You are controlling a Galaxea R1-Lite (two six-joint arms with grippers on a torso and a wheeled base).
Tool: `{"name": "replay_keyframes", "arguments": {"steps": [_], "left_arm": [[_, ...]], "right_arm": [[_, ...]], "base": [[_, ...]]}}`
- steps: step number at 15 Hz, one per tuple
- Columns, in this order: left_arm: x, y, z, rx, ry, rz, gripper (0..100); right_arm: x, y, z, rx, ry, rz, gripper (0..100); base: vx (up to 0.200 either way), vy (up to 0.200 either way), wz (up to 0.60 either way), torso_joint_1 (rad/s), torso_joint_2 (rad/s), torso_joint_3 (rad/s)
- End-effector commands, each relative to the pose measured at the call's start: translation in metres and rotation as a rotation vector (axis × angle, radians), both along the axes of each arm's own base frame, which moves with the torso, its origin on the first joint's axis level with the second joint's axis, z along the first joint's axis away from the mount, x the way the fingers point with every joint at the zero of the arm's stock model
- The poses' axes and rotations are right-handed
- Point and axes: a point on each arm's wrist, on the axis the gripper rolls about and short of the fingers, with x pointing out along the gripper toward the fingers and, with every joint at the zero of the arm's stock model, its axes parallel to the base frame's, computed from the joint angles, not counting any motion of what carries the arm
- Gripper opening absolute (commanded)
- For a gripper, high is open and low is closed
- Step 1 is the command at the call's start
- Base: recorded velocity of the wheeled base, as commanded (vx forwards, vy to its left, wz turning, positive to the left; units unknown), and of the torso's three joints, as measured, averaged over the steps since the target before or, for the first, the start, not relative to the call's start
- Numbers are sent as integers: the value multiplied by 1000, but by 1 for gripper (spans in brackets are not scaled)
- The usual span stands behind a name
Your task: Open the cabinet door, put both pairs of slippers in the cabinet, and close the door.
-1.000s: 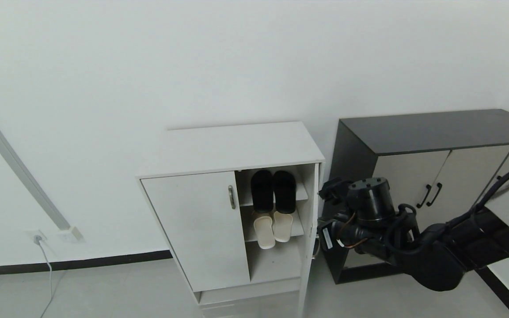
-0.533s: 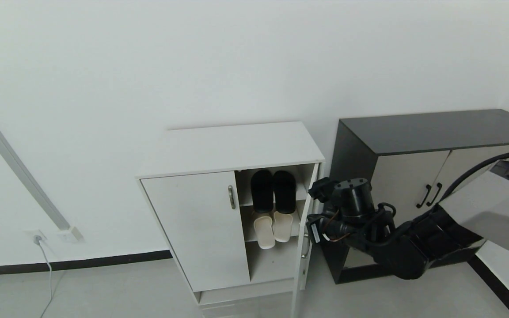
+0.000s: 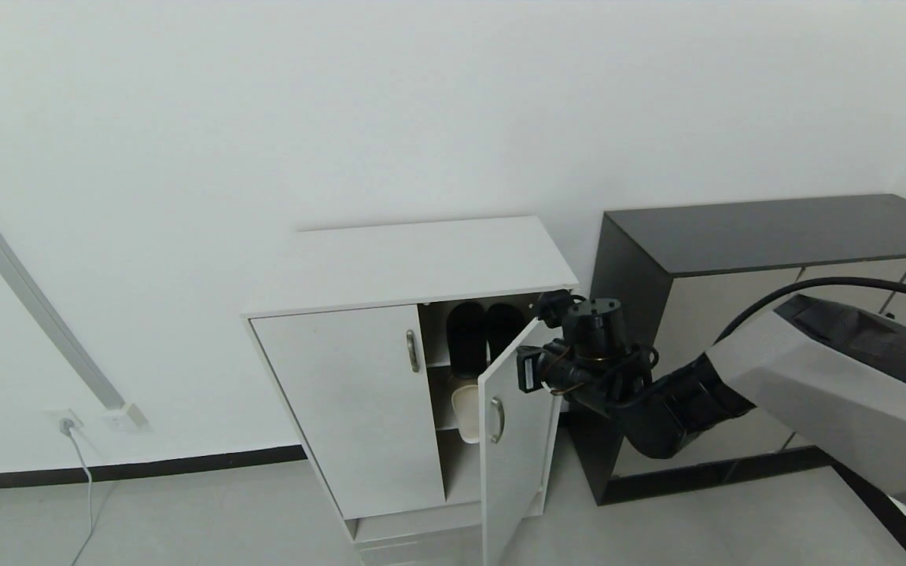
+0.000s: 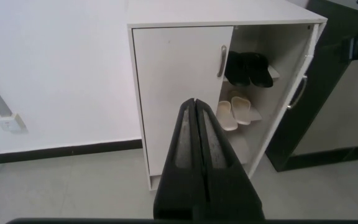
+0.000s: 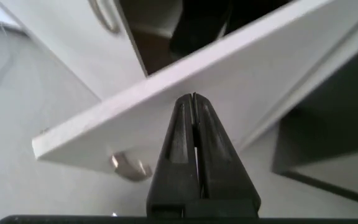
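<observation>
Our right arm (image 3: 681, 401) stretched in from the right, forearm pointing left, wrist (image 3: 594, 338) bent at its end | our right gripper (image 5: 194, 102) with fingers pressed together, nothing between them | our left gripper (image 4: 194, 106) pointing forward, fingers pressed together, holding nothing

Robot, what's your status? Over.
Left gripper shut, empty. Right gripper shut, against cabinet door, half closed. Black slippers, beige slippers inside. Door path looks clear.
</observation>
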Motion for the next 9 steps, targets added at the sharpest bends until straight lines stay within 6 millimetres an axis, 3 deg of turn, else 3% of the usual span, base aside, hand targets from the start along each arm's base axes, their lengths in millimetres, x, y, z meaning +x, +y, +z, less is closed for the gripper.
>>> {"name": "replay_keyframes", "arguments": {"steps": [1, 3, 6, 9], "left_arm": [[0, 0, 0, -1, 1, 0, 0], [0, 0, 0, -1, 1, 0, 0], [0, 0, 0, -1, 1, 2, 0], [0, 0, 0, 0, 1, 2, 0]], "right_arm": [[4, 8, -1, 91, -52, 29, 0], [-11, 3, 12, 141, -94, 79, 0], [-56, -19, 24, 116, -23, 182, 0], [-96, -43, 24, 63, 62, 192, 0]], "base": [[0, 0, 0, 0, 0, 0], [0, 0, 0, 0, 0, 0], [0, 0, 0, 0, 0, 0], [0, 0, 0, 0, 0, 0]]}}
